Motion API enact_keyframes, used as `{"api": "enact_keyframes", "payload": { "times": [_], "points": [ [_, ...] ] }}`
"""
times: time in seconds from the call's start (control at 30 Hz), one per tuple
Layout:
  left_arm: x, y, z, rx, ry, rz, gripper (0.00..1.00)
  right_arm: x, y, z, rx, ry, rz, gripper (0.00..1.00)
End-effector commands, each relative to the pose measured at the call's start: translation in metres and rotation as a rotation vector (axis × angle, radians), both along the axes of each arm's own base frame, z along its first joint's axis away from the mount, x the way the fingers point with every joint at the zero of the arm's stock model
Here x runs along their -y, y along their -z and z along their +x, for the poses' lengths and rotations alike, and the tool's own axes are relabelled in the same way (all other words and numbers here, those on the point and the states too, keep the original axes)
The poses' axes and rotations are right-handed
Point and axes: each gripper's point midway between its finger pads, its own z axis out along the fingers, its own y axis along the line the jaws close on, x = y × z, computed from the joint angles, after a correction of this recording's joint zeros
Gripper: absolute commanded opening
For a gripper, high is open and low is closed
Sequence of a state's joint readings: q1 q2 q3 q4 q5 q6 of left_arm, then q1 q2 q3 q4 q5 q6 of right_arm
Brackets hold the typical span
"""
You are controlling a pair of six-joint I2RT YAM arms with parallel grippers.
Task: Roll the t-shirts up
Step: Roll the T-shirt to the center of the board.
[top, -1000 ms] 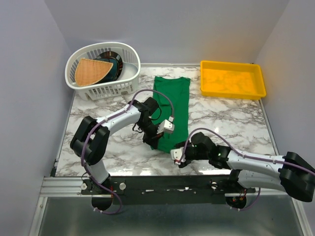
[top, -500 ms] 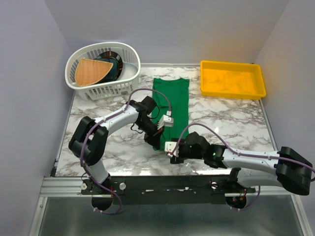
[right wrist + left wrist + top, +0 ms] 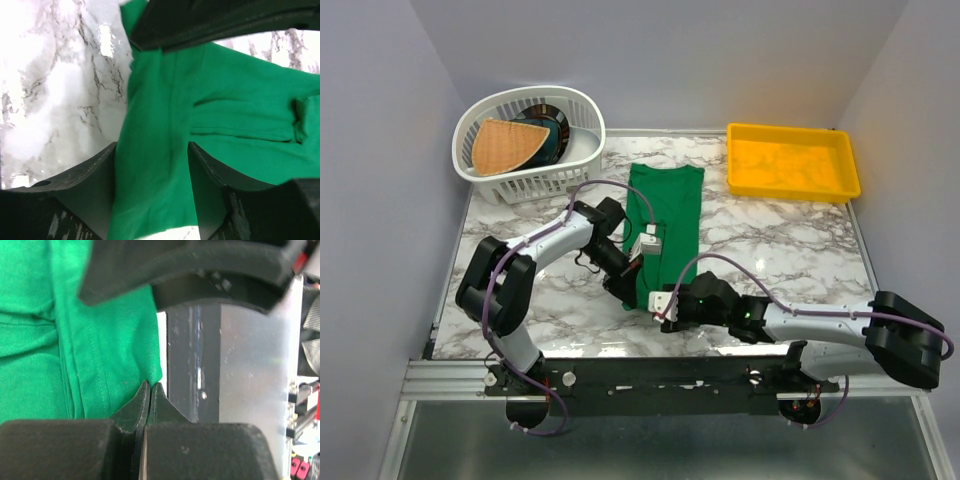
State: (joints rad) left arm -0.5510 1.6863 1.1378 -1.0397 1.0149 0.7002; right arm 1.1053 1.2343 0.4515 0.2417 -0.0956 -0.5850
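Here the left end effector (image 3: 150, 388) is closed, pinching the near corner of the green t-shirt (image 3: 672, 205), which lies as a long strip mid-worktop (image 3: 790, 240). The right end effector (image 3: 152, 155) stands open, astride the near hem. Marble shows on either side.

Near edge crowded: left hand (image 3: 626, 292) and right hand (image 3: 152, 146) just beside each other at t-shirt (image 3: 670, 205) hem, no lane between. Left arm (image 3: 545, 240) arcs over bench's left side. Laundry basket (image 3: 530, 140) blocks far-left corner, yellow tray (image 3: 792, 160) far-right. Bare bench (image 3: 770, 235) right of t-shirt, between tray and right arm (image 3: 810, 320): open passage.
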Motion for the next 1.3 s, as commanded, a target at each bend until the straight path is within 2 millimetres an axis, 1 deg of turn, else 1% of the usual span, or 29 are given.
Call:
{"api": "enact_keyframes", "payload": {
  "times": [0.0, 0.03, 0.13, 0.2, 0.23, 0.27, 0.37, 0.43, 0.5, 0.53, 0.6, 0.63, 0.67, 0.7, 0.73, 0.8, 0.83, 0.87, 0.9, 0.93, 0.97, 1.0, 1.03, 1.07, 1.13, 1.17, 1.2, 1.23, 1.27],
  "points": [
    [-0.009, -0.011, -0.015, -0.057, 0.061, -0.043, 0.0, 0.006, -0.002, 0.014, 0.129, 0.003, -0.056, 0.62],
    [-0.009, -0.009, -0.014, -0.061, 0.064, -0.045, 0.0, 0.012, 0.005, 0.013, 0.134, 0.001, -0.075, 0.61],
    [-0.009, -0.009, -0.011, -0.084, 0.066, -0.045, 0.0, 0.021, 0.012, 0.009, 0.131, -0.009, -0.107, 0.58],
    [-0.011, -0.009, -0.008, -0.088, 0.07, -0.045, 0.0, 0.024, 0.013, 0.007, 0.117, -0.008, -0.114, 0.5],
    [-0.012, -0.007, -0.007, -0.094, 0.07, -0.041, 0.0, 0.028, 0.018, 0.003, 0.1, -0.016, -0.137, 0.47],
    [-0.013, -0.006, -0.007, -0.091, 0.074, -0.045, 0.0, 0.028, 0.017, 0.001, 0.094, -0.026, -0.14, 0.41],
    [-0.017, -0.004, -0.006, -0.098, 0.073, -0.035, 0.0, 0.031, 0.022, -0.003, 0.067, -0.041, -0.164, 0.34],
    [-0.021, -0.001, -0.006, -0.101, 0.075, -0.03, 0.0, 0.032, 0.025, -0.005, 0.058, -0.044, -0.173, 0.34],
    [-0.024, 0.001, -0.006, -0.096, 0.079, -0.025, 0.0, 0.032, 0.025, -0.009, 0.037, -0.065, -0.181, 0.27],
    [-0.025, 0.004, -0.006, -0.103, 0.077, -0.02, 0.0, 0.036, 0.029, -0.013, 0.017, -0.066, -0.205, 0.24],
    [-0.028, 0.007, -0.006, -0.101, 0.081, -0.006, 0.0, 0.042, 0.033, -0.02, -0.041, -0.061, -0.222, 0.14],
    [-0.029, 0.01, -0.006, -0.108, 0.082, 0.001, 0.0, 0.049, 0.037, -0.027, -0.079, -0.066, -0.256, 0.1],
    [-0.031, 0.012, -0.005, -0.108, 0.083, 0.015, 0.0, 0.052, 0.035, -0.032, -0.109, -0.064, -0.256, 0.04],
    [-0.032, 0.015, -0.004, -0.106, 0.084, 0.023, 0.0, 0.054, 0.035, -0.04, -0.147, -0.083, -0.263, 0.02],
    [-0.032, 0.017, -0.003, -0.111, 0.081, 0.034, 0.0, 0.062, 0.038, -0.049, -0.191, -0.093, -0.3, 0.0],
    [-0.036, 0.023, -0.001, -0.111, 0.084, 0.059, 0.0, 0.068, 0.035, -0.06, -0.245, -0.105, -0.31, 0.0],
    [-0.038, 0.026, -0.001, -0.127, 0.085, 0.067, 0.0, 0.076, 0.037, -0.063, -0.269, -0.101, -0.337, 0.0],
    [-0.039, 0.028, -0.001, -0.128, 0.097, 0.066, 0.0, 0.077, 0.034, -0.06, -0.262, -0.107, -0.341, 0.0],
    [-0.041, 0.026, -0.002, -0.15, 0.101, 0.072, 0.0, 0.078, 0.033, -0.063, -0.279, -0.13, -0.346, 0.0],
    [-0.042, 0.028, -0.003, -0.173, 0.106, 0.074, 0.0, 0.085, 0.035, -0.067, -0.304, -0.144, -0.375, 0.0],
    [-0.042, 0.028, -0.003, -0.188, 0.106, 0.074, 0.0, 0.087, 0.034, -0.064, -0.305, -0.156, -0.387, 0.0],
    [-0.041, 0.025, -0.002, -0.195, 0.11, 0.068, 0.0, 0.091, 0.036, -0.065, -0.324, -0.159, -0.399, 0.0],
    [-0.04, 0.026, 0.0, -0.21, 0.108, 0.068, 0.0, 0.097, 0.04, -0.071, -0.366, -0.175, -0.419, 0.01],
    [-0.039, 0.026, 0.001, -0.212, 0.108, 0.064, 0.0, 0.101, 0.041, -0.066, -0.378, -0.164, -0.416, 0.0],
    [-0.036, 0.026, 0.004, -0.227, 0.106, 0.059, 0.0, 0.105, 0.046, -0.067, -0.42, -0.174, -0.42, 0.0],
    [-0.035, 0.027, 0.005, -0.234, 0.109, 0.06, 0.0, 0.108, 0.046, -0.061, -0.425, -0.166, -0.414, 0.0],
    [-0.035, 0.025, 0.006, -0.243, 0.107, 0.061, 0.0, 0.106, 0.044, -0.058, -0.435, -0.172, -0.406, 0.0],
    [-0.035, 0.028, 0.006, -0.259, 0.11, 0.064, 0.0, 0.107, 0.044, -0.062, -0.469, -0.193, -0.403, 0.0],
    [-0.034, 0.028, 0.007, -0.266, 0.112, 0.064, 0.0, 0.109, 0.047, -0.059, -0.49, -0.196, -0.414, 0.0]
  ]
}}
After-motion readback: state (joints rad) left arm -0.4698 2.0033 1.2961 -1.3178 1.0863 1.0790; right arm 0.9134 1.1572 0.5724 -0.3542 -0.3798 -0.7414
